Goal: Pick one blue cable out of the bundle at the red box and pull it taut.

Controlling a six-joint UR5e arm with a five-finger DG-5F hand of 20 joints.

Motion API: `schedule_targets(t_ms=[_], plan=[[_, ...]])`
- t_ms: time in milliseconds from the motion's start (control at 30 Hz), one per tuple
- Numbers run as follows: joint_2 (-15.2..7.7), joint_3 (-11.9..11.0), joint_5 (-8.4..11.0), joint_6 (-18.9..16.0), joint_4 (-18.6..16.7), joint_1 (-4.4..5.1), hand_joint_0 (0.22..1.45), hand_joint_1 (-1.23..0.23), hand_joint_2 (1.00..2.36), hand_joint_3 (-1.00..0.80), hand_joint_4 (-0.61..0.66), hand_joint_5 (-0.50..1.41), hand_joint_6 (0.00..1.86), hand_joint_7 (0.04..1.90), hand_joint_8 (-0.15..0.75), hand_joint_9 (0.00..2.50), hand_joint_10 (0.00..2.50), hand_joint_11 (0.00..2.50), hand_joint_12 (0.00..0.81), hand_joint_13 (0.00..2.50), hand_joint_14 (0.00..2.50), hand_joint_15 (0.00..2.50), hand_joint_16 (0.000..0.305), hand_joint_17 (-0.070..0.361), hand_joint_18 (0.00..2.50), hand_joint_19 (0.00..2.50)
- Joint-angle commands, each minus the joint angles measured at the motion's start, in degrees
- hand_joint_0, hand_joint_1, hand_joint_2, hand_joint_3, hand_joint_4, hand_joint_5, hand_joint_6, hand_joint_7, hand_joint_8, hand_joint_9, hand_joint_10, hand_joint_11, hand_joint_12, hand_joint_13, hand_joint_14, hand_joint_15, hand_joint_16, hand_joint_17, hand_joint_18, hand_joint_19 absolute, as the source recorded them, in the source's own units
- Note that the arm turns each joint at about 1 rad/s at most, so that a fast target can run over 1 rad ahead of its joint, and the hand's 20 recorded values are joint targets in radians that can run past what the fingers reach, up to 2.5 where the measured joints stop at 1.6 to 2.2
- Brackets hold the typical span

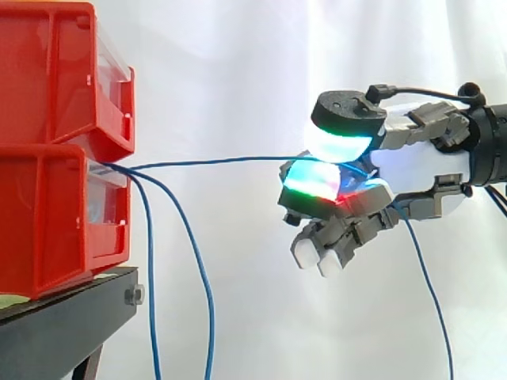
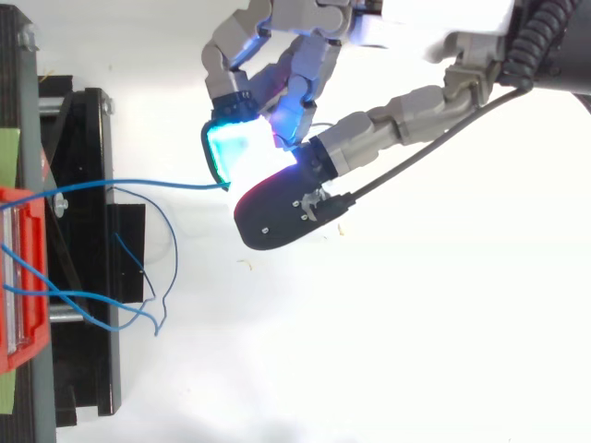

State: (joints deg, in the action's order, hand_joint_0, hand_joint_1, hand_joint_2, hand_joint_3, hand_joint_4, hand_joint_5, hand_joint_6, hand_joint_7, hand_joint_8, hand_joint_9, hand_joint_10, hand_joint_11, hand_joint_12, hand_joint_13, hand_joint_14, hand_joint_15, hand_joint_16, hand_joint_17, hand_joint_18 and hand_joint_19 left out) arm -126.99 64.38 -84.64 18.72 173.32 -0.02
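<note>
Hand [image 1: 416, 170] sits out to the right of the red box [image 1: 47, 198], level with the seam between its two bins. It is clamped on one blue cable [image 1: 222, 161]. One glowing pad [image 1: 341, 142] is above and another below, with the cable nipped between them. The other fingers are curled under, idle.

From the pinch the cable runs almost level to the box front with slight sag; nearly taut, by my reading. Its free tail [image 1: 428, 285] hangs below the hand, on the side away from the box.

Handling, as judged: very light, thin and limp, with a smooth jacket likely to slide through the pads under pull. Best hold is a firm pinch well out from the box, pulling straight away from it.

Count:
- Bins: two, stacked, upper bin [image 1: 55, 71] on lower bin [image 1: 55, 237], on one black stand [image 1: 63, 317].
- Blue cables leaving the box front: three. The held one, a nearer slack cable [image 1: 149, 277] and a farther slack cable [image 1: 207, 301], both drooping just beside the box.
- Hand: one.
</note>
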Motion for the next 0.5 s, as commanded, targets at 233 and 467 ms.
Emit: schedule_targets(t_ms=[233,467], plan=[[0.0,0.0,0.0,0.0,0.0,0.02,0.59,-0.58,1.01,-0.27,0.18,-0.1,0.87,1.16,0.364,1.32,0.01,1.34,0.409,0.76,0.02,0.43,0.056,0.127,0.69,0.44],[0.1,0.0,0.0,0.0,0.0,0.02,0.59,-0.54,1.01,-0.26,0.18,-0.1,0.86,1.14,0.37,1.33,0.01,1.34,0.41,0.76,0.02,0.43,0.057,0.128,0.68,0.44]])
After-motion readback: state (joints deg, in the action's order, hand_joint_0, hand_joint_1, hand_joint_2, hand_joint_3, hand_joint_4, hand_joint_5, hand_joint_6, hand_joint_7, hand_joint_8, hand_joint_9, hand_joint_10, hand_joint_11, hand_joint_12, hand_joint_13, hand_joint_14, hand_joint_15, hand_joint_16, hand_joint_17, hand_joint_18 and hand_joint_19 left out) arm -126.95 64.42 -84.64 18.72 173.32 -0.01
